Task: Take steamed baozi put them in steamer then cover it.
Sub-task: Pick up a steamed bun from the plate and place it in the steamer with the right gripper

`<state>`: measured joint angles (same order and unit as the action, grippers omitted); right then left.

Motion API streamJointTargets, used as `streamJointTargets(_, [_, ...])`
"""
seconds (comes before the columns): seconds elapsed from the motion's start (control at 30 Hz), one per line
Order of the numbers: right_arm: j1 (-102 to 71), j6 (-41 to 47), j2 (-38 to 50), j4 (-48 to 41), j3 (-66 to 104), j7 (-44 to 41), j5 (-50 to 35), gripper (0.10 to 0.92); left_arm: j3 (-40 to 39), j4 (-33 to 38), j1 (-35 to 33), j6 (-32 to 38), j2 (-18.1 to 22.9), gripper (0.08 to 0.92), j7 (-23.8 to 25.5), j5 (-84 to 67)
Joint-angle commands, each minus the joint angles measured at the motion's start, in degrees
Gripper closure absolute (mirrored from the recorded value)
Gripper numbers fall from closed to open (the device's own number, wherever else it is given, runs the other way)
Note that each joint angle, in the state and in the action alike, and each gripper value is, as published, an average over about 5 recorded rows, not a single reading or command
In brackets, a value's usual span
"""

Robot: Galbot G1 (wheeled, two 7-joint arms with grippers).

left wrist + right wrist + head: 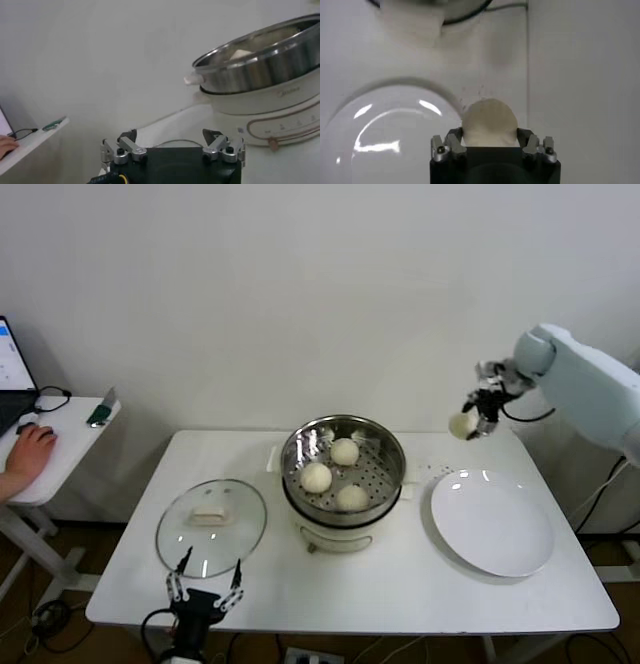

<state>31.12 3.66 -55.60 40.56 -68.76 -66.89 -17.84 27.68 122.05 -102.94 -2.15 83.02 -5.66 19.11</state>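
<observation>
Baozi [461, 425] rides clamped in right claw [478, 422], upper right, steamer-bound [344, 446]; left claw [205, 588] waits spread near glass cover [211, 527].

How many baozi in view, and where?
4. Three sit in the steamer: one at the back, one on the left, one at the front. The fourth is held by the right gripper above the table's far right. None seem hidden.

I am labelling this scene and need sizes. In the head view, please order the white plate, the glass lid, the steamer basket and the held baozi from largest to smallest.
1. white plate
2. steamer basket and glass lid: they look about alike, so I do not rank them
3. baozi in the right gripper, clearly smallest, though it is held up nearer the camera
</observation>
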Motion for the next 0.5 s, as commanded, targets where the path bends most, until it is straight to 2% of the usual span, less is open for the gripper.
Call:
streamJointTargets(0.03, [15.8,8.6,-7.6,9.1,-19.6,3.3,-26.2,0.321,-0.8,0.8,-0.4,0.4,-0.3,0.177,0.1,0.1])
streamJointTargets(0.3, [16.2,11.1,-13.5,12.8,-26.2,5.9,-35.1,0.314,-0.9,0.6,-0.7,1.1,-0.5,0.177,0.2,-0.5])
streamJointTargets(0.5, [14.2,11.4,-14.4,15.7,-31.3,7.1,-35.5,0.313,-0.5,1.3,-1.2,0.9,-0.8,0.177,0.4,-2.4])
